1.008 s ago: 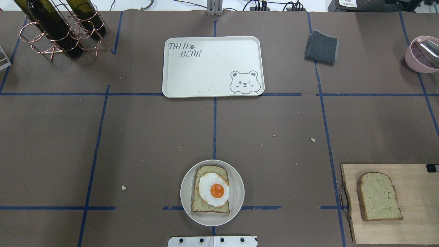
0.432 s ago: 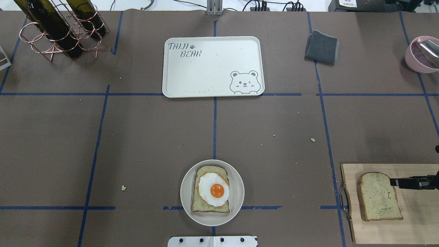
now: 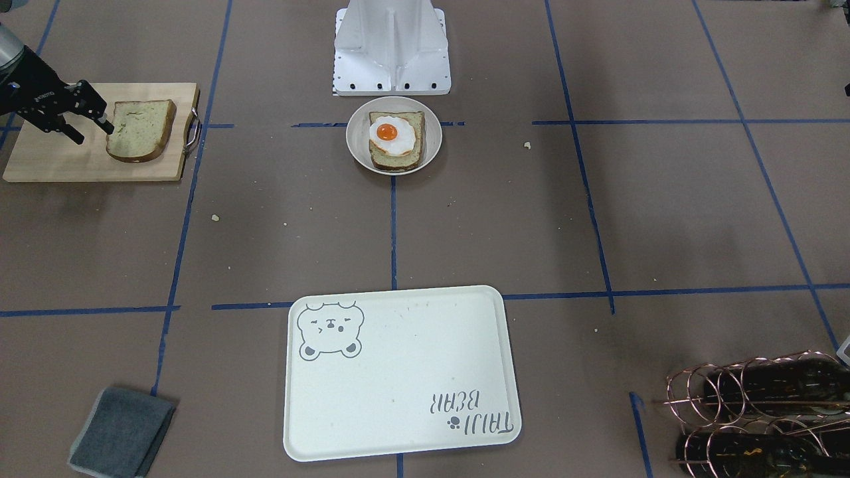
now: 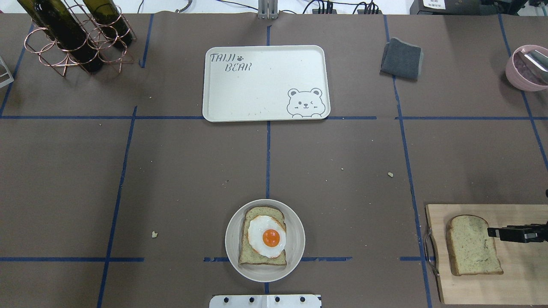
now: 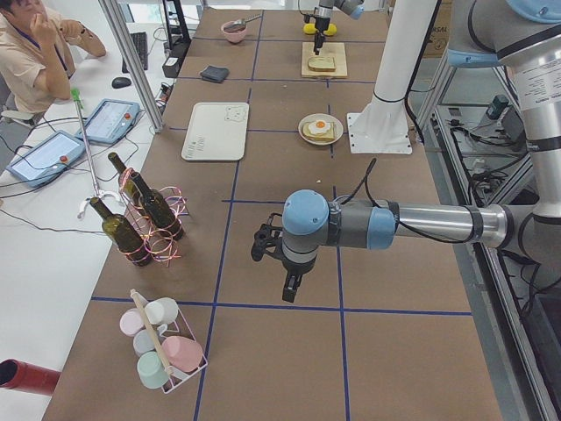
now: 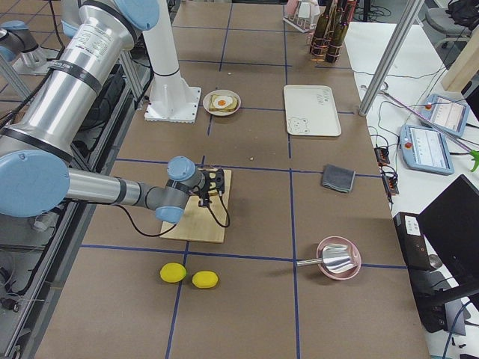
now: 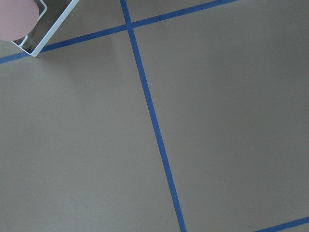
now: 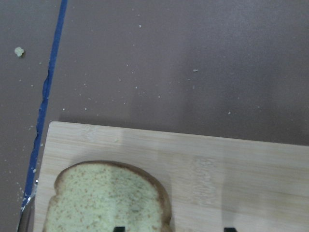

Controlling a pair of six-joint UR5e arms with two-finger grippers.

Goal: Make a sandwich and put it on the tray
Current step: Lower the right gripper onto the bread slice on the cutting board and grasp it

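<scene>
Bottom centre: fried egg (image 4: 271, 236) already on first bread slice (image 4: 253, 256), on round plate (image 4: 298, 239). Lower right: right gripper (image 4: 492, 233) spread open, empty, straddling an edge of second slice (image 4: 471, 246) on cutting board (image 4: 522, 278). State of left gripper (image 5: 289, 288): open, empty. Remaining: capping, then transfer to tray (image 4: 265, 85), upper centre.

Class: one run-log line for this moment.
right end effector: open, at bread slice on cutting board | egg slice: on plate | tray: no sandwich

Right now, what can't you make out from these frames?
- Right end effector: arm cut by overhead's right edge; contact with bread slice unclear.
- Pink bowl: overhead edge crops it; metal scoop hides contents.
</scene>
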